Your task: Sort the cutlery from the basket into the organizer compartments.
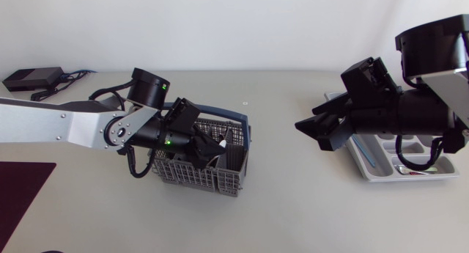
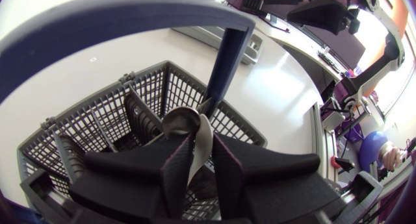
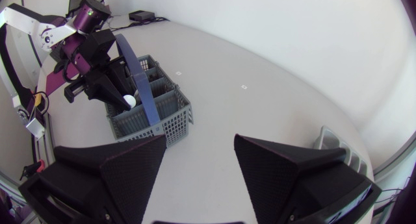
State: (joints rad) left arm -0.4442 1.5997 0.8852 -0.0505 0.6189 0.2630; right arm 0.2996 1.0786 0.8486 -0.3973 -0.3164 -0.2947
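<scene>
No lettering, number or sign is legible on the basket (image 1: 198,176) or the organizer (image 1: 374,172).

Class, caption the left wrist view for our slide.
Left gripper shut on a spoon inside the grey basket with a blue handle.

Hidden under the left gripper (image 1: 210,152) in the head view: most of the inside of the basket (image 1: 212,178) and whatever lies there. The bowl of the spoon (image 2: 182,120) showing past the fingers (image 2: 173,173) in the left wrist view, handle visible between them. Half covered by the right arm (image 1: 410,110): the organizer (image 1: 370,171), its contents too small to name.
</scene>
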